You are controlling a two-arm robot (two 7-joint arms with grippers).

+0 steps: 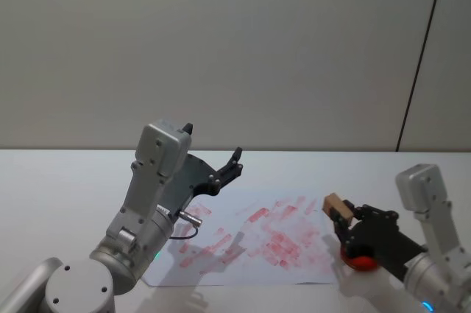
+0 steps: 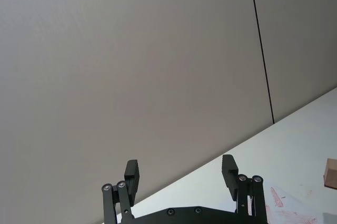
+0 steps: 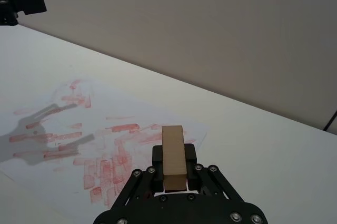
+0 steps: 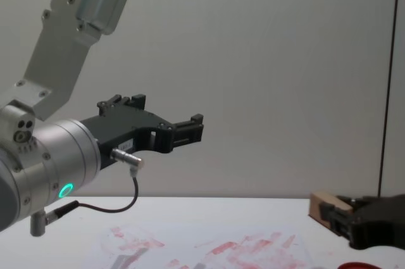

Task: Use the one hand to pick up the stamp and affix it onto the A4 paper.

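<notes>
My right gripper [image 1: 344, 216] clamps the stamp [image 1: 335, 205] between its fingers, raised above the right edge of the paper [image 1: 250, 243]. My left gripper [image 1: 224, 169] hangs above the paper's left part, fingers spread wide, holding nothing.

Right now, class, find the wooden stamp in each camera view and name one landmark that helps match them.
Head view: stamp at lower right, held in the right tool.
Left wrist view: stamp at the right edge.
Right wrist view: stamp at bottom centre.
Chest view: stamp at lower right.
Shared landmark: the red-smeared A4 paper.
</notes>
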